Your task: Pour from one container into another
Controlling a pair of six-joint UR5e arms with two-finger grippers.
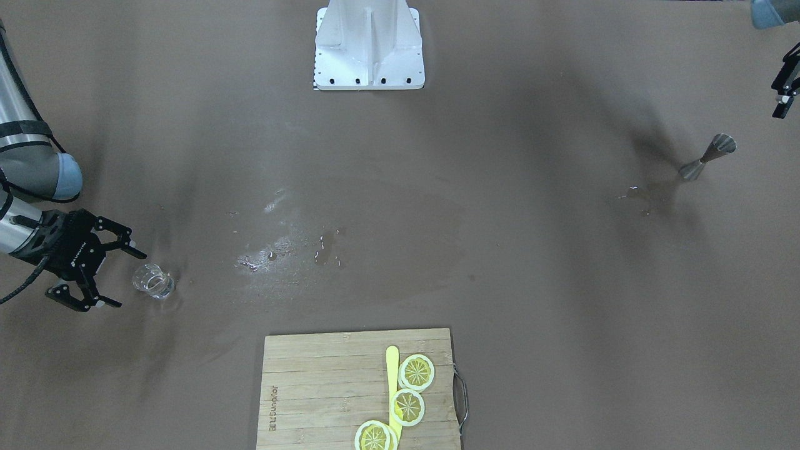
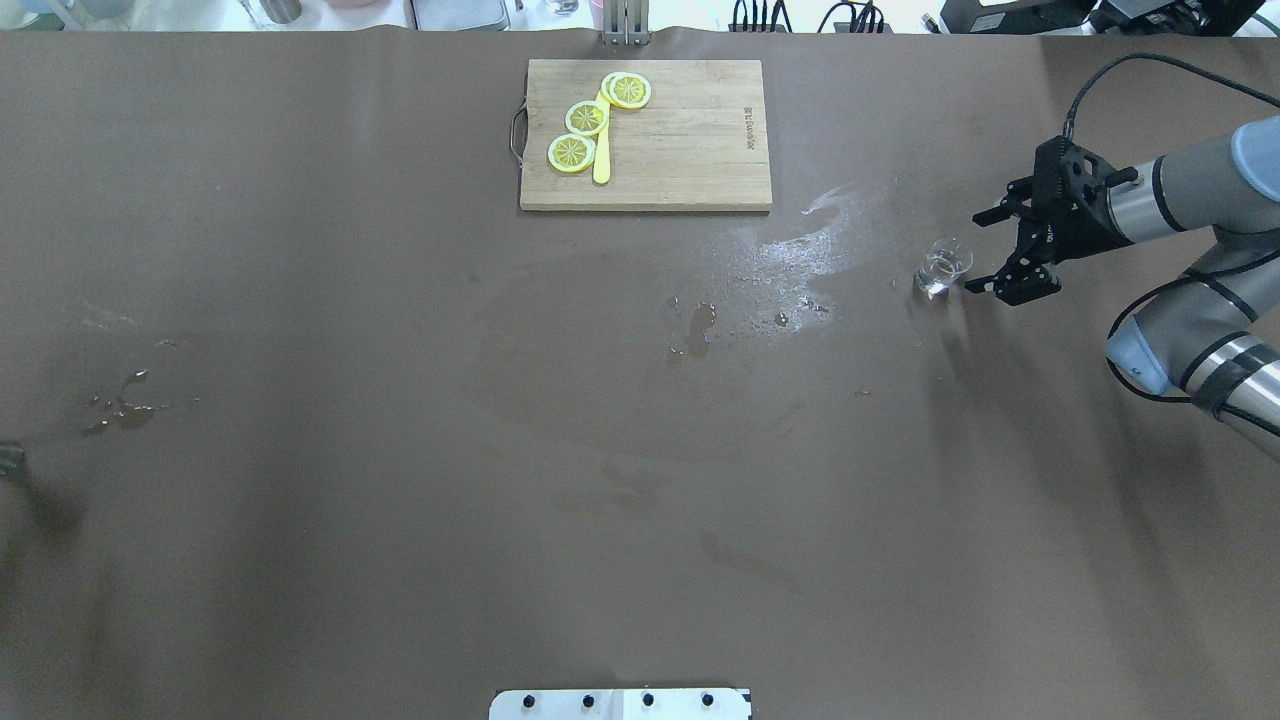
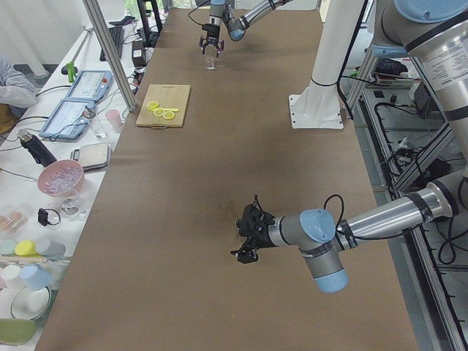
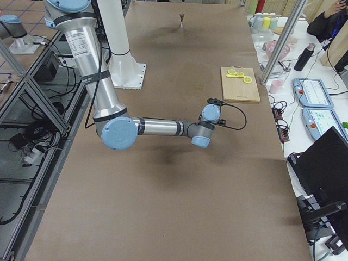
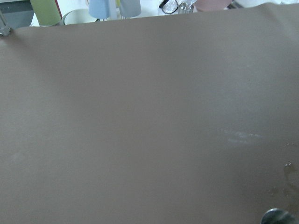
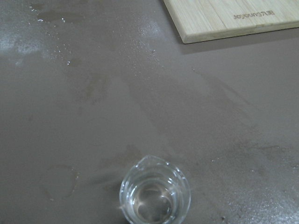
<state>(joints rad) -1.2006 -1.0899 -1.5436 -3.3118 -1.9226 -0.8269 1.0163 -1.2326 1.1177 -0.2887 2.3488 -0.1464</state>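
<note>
The clear glass cup [image 1: 153,281] [image 2: 942,268] stands upright on the brown table with a little clear liquid in it, and fills the bottom of the right wrist view [image 6: 155,193]. My right gripper [image 1: 128,279] [image 2: 978,252] is open, level with the cup, its fingertips just short of the glass. The silver jigger [image 1: 709,156] [image 4: 181,20] stands upright far off at the table's other end; its rim [image 5: 278,217] shows in the left wrist view. My left gripper [image 1: 781,100] [image 3: 245,238] hovers beside the jigger, open and holding nothing.
A wooden cutting board [image 2: 680,150] with lemon slices [image 2: 588,118] and a yellow knife [image 2: 602,160] lies at the far edge. Wet patches [image 2: 800,250] spread between board and cup, and another [image 2: 120,410] near the jigger. The robot base [image 1: 369,50] stands mid-table.
</note>
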